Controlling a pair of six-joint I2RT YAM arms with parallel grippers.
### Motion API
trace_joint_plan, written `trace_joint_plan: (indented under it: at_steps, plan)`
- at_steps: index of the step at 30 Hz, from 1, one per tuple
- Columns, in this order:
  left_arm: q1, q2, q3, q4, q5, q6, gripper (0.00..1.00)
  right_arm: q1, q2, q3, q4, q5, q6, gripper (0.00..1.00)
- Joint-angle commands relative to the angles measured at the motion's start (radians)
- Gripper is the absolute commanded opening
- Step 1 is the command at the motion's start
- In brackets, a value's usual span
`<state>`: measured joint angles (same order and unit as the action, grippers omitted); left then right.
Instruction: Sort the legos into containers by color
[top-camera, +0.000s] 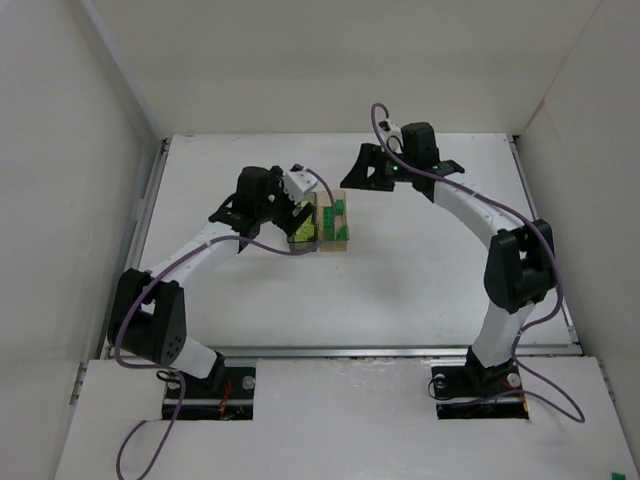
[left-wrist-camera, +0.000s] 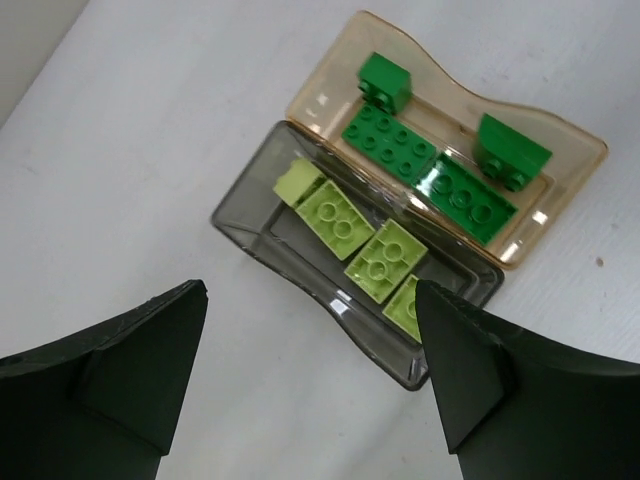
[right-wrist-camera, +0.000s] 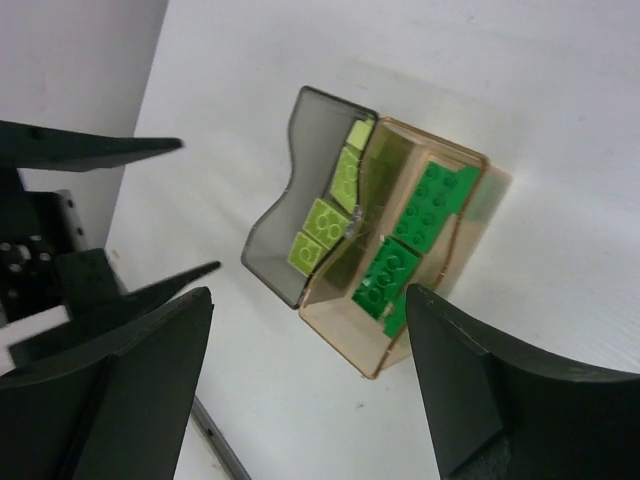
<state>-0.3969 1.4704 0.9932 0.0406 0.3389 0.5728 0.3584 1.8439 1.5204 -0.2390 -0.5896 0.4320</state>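
Observation:
Two containers stand side by side, touching, near the middle of the table: a smoky grey bin (top-camera: 303, 232) (left-wrist-camera: 258, 232) (right-wrist-camera: 272, 215) and an amber bin (top-camera: 341, 226) (left-wrist-camera: 566, 140) (right-wrist-camera: 352, 322). Several pale yellow-green legos (left-wrist-camera: 335, 218) (right-wrist-camera: 325, 222) lie in the grey one. Several dark green legos (left-wrist-camera: 388, 140) (right-wrist-camera: 395, 265) lie in the amber one. My left gripper (top-camera: 296, 216) (left-wrist-camera: 310, 288) hangs open well above the grey bin, nothing between its fingers. Behind the amber bin my right gripper (top-camera: 362, 172) (right-wrist-camera: 310, 292) is raised and open, also empty.
White walls close in the table (top-camera: 420, 280) at the back and on both sides. A metal rail (top-camera: 340, 350) runs along its near edge. In the right wrist view the left arm's dark fingers (right-wrist-camera: 120, 152) show at the left edge.

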Motion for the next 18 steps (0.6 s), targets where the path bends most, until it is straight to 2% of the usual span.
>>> trace_joint_plan:
  at_steps: [1, 4, 5, 6, 8, 9, 10, 12, 13, 14, 16, 18]
  plan:
    - [0.016, -0.079, 0.071, 0.094, -0.152, -0.180, 0.83, -0.041, -0.109, 0.050, -0.029, 0.074, -0.036, 0.83]
    - [0.042, -0.113, 0.071, 0.203, -0.392, -0.376, 0.86, -0.079, -0.207, 0.000, -0.060, 0.281, -0.058, 0.83]
    - [0.067, -0.113, 0.071, 0.215, -0.566, -0.407, 0.88, -0.090, -0.236, -0.017, -0.060, 0.351, -0.058, 0.84]
    - [0.082, -0.113, 0.071, 0.216, -0.645, -0.430, 0.88, -0.113, -0.267, -0.035, -0.072, 0.485, -0.058, 0.84]
    - [0.142, -0.122, 0.047, 0.216, -0.771, -0.471, 0.88, -0.133, -0.369, -0.103, -0.082, 0.638, -0.068, 0.86]
    - [0.165, -0.122, 0.036, 0.202, -0.869, -0.487, 0.88, -0.133, -0.408, -0.126, -0.091, 0.724, -0.068, 0.95]
    - [0.191, -0.133, 0.015, 0.179, -0.900, -0.499, 0.88, -0.142, -0.444, -0.153, -0.091, 0.919, -0.068, 1.00]
    - [0.275, -0.142, -0.005, 0.139, -0.955, -0.551, 0.88, -0.142, -0.561, -0.245, -0.065, 1.099, -0.068, 1.00]
    - [0.306, -0.153, -0.005, 0.089, -0.956, -0.574, 0.88, -0.142, -0.596, -0.278, -0.050, 1.255, -0.068, 1.00]
    - [0.367, -0.172, -0.034, 0.065, -0.956, -0.621, 0.88, -0.142, -0.664, -0.345, -0.008, 1.327, -0.068, 1.00]
    - [0.421, -0.199, -0.065, 0.036, -0.956, -0.654, 0.88, -0.142, -0.719, -0.408, 0.038, 1.492, -0.058, 1.00]
    - [0.466, -0.241, -0.117, 0.024, -0.934, -0.663, 0.89, -0.142, -0.753, -0.456, 0.053, 1.540, -0.070, 1.00]
